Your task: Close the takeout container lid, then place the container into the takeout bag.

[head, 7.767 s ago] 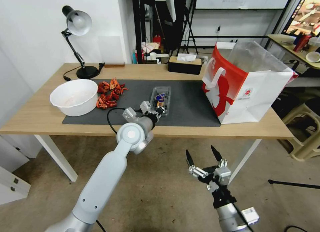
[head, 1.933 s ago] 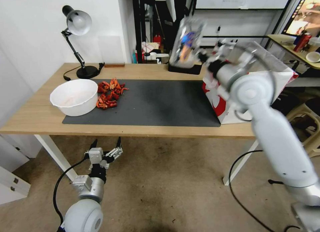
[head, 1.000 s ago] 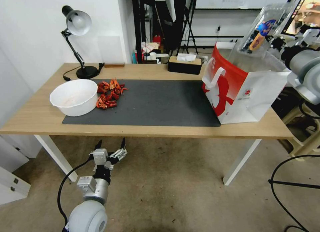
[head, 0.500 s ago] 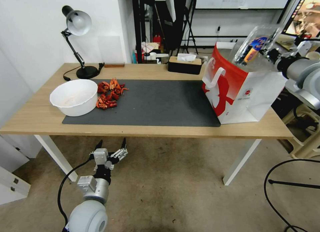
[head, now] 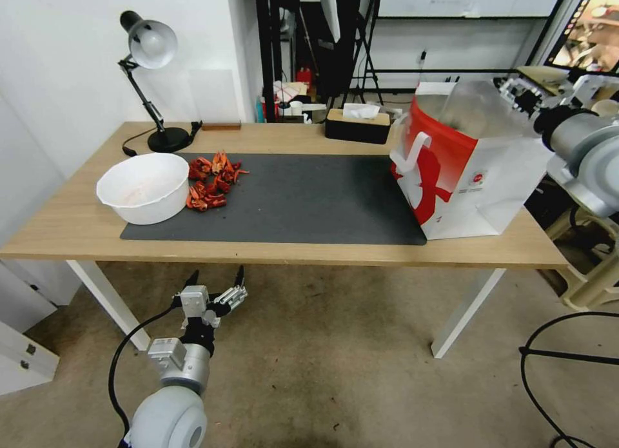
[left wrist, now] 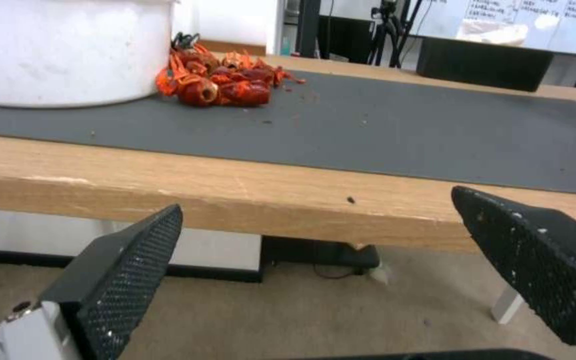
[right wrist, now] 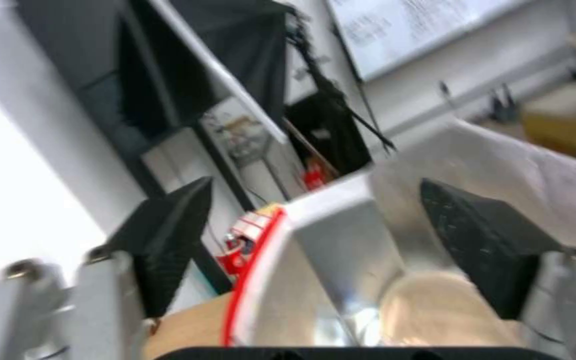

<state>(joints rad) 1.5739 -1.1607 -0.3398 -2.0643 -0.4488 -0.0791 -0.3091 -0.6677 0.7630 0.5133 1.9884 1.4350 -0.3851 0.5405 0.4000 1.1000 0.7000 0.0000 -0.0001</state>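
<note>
The takeout bag (head: 477,177) stands upright at the table's right end, red and white, mouth open, its silvery foil lining (right wrist: 341,250) showing. My right gripper (head: 519,95) hovers at the bag's far right rim, open, with nothing between its fingers (right wrist: 168,235). The takeout container and its lid are out of view. A pale blurred shape (right wrist: 428,310) lies down inside the bag; I cannot tell what it is. My left gripper (head: 213,292) is parked low in front of the table's front edge, open and empty, with its fingers (left wrist: 128,270) spread wide.
A white bowl (head: 143,187) and red crayfish shells (head: 211,180) sit on the dark mat (head: 303,200) at the left. A desk lamp (head: 151,48) and a black tissue box (head: 358,124) stand at the back. A plastic stool (head: 593,267) is right of the table (head: 64,229).
Half a second ago my right gripper held the container tilted above the bag's mouth. Now it is open and the container has gone from view. The left arm stayed parked.
</note>
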